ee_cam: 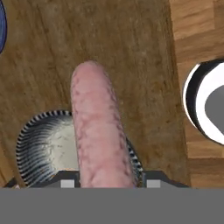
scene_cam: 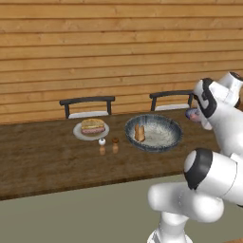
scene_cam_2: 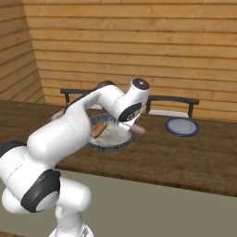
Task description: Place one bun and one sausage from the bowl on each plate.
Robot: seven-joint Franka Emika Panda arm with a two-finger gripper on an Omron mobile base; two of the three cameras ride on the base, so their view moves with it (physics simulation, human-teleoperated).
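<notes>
Hand view: your gripper (ee_cam: 107,181) clamped the pink mottled sausage (ee_cam: 98,131), centre frame, above the wide dark-speckled bowl (ee_cam: 37,144). Right base view: sausage left of the bluish-lavender plate (scene_cam_2: 182,126), right of centre. One bun (scene_cam: 139,133) sat in the bowl.

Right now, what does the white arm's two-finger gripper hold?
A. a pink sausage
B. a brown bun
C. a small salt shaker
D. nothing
A: the hand view shows the pink sausage rising between the fingertips of the gripper, and it sticks out below the hand in the right base view.
</notes>
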